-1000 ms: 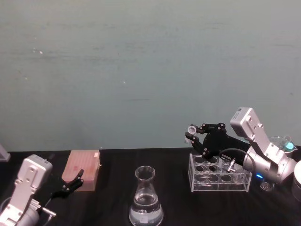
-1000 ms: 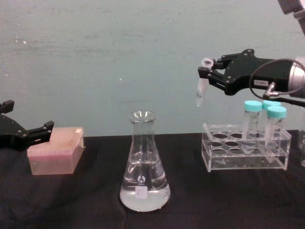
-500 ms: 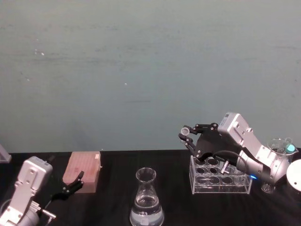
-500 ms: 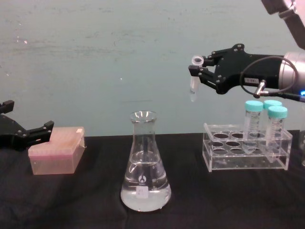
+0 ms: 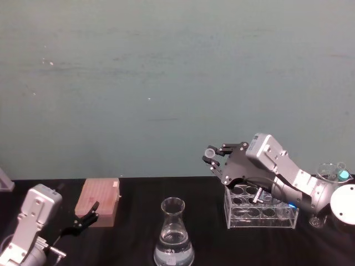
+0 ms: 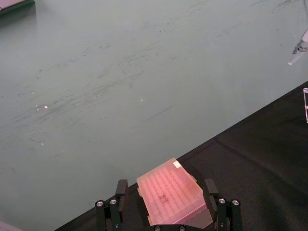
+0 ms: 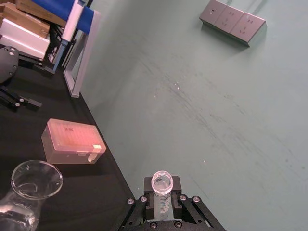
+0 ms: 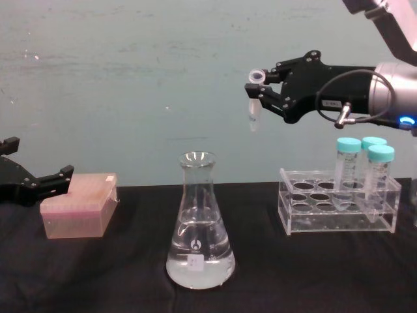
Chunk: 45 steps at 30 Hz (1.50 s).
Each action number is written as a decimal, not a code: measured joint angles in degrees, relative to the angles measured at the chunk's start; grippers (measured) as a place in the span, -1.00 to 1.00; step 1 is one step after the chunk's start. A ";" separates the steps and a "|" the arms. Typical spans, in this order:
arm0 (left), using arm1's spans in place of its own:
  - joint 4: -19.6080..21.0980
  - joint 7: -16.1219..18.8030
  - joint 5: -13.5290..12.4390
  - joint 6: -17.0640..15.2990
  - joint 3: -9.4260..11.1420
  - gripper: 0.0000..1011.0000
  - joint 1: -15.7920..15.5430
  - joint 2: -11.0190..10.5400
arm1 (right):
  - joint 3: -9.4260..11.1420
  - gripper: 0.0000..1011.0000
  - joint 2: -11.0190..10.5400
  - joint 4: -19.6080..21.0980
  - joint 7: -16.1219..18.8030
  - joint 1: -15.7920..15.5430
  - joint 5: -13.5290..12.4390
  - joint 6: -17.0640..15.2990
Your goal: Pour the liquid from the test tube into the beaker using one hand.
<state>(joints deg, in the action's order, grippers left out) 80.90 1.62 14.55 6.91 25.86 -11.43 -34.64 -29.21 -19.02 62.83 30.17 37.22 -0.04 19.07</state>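
One step seems done: the test tube [image 8: 253, 116] is held clear of the rack [image 8: 335, 212], clamped just below its rim by the right gripper [image 8: 264, 93], upright with its mouth up. In the chest view it hangs high at about 1 o'clock from the mouth of the beaker [image 8: 199, 241], well apart from it. Clear liquid lies in the beaker's base, but the pour is judged not begun. How much the tube holds cannot be told. The carry over the lip and the tilt are left. The left gripper [image 5: 86, 215] is parked, spread wide, near the pink box [image 8: 78, 212] at the beaker's 9 o'clock.
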 joint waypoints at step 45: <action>0.00 0.00 0.00 0.00 0.00 0.98 0.00 0.00 | -4.89 -0.60 -0.20 4.29 -0.87 -0.40 6.60 2.55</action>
<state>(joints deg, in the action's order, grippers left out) 80.90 1.62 14.55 6.91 25.86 -11.43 -34.65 -34.10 -19.23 67.12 29.30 36.82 6.56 21.62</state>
